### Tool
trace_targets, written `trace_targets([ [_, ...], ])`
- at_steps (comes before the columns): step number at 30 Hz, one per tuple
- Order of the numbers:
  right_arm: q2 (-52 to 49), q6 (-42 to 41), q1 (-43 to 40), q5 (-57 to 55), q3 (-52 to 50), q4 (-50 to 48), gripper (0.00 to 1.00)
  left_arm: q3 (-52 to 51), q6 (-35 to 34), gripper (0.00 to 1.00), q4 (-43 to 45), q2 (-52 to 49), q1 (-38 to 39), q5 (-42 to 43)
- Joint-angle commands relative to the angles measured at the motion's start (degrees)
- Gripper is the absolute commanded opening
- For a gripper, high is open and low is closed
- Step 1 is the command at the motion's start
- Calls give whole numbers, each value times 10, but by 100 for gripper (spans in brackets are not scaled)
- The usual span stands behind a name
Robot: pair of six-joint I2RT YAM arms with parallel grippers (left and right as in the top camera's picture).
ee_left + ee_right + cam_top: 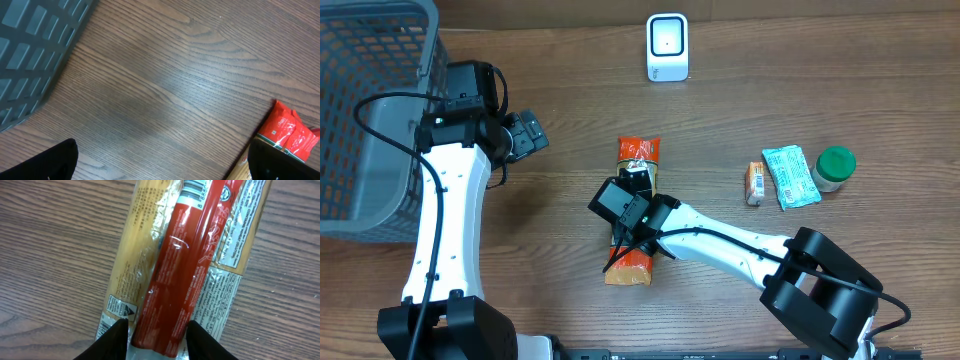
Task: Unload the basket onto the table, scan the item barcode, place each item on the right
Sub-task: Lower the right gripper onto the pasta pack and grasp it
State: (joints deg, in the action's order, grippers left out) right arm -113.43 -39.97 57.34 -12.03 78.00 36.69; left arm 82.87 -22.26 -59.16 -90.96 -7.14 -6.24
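Right gripper (156, 335) straddles the snack package (175, 270) lying mid-bench, 2 fingers flanking its red seam, probably for lifting toward the scanner (667, 47); grip unconfirmed. Left gripper (533, 135) gapes, parked clear.

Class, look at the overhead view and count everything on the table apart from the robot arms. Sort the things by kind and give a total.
Packets: 3 (long orange-red packet, small orange packet, pale green packet)
Jars: 1 (green-lidded jar)
Scanners: 1 (white scanner)
Baskets: 1 (grey basket)
Total: 6
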Motion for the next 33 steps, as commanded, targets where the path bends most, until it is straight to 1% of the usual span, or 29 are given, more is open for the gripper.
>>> trace_targets([
  [1, 27, 12, -4, -6, 19, 0, 39, -2, 6, 100, 0, -4, 0, -2],
  [10, 22, 10, -5, -6, 15, -2, 39, -2, 6, 100, 0, -4, 0, -2],
  [16, 22, 3, -5, -8, -12, -38, 40, -2, 6, 100, 0, -4, 0, -2],
  [23, 21, 4, -4, -8, -12, -36, 39, -2, 6, 100, 0, -4, 0, -2],
  [27, 21, 1, -4, -8, -12, -36, 40, -2, 6, 100, 0, -4, 0, -2],
  [29, 21, -23, -4, -10, -12, -39, 46, -2, 6, 100, 0, -4, 0, -2],
  [33, 21, -37, -4, -15, -12, -45, 47, -2, 7, 100, 0, -4, 0, -2],
])
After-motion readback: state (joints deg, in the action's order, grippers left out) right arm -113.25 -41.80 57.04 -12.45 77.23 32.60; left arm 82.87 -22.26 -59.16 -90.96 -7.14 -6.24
